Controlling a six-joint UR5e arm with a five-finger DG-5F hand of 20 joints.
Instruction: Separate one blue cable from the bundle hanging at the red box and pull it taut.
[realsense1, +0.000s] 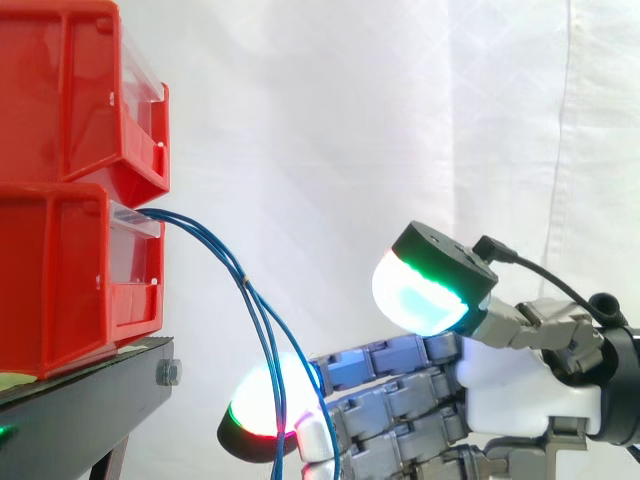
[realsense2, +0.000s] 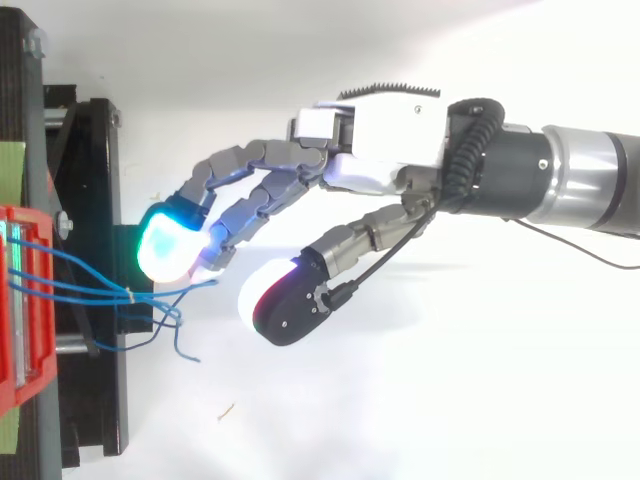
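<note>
Several thin blue cables hang from the red box, at nine o'clock of the hand in the top view; fingers extended and spread, holding nothing; cables judged light, limp, slippery; pinch one strand below the tie.

Close level side view and close overhead view, both on hand, blue cables, red bins.

My hand has a smooth white plastic shell and glossy pads. The bins are shiny red plastic, the cables smooth blue, the curtain creased matt cloth.
</note>
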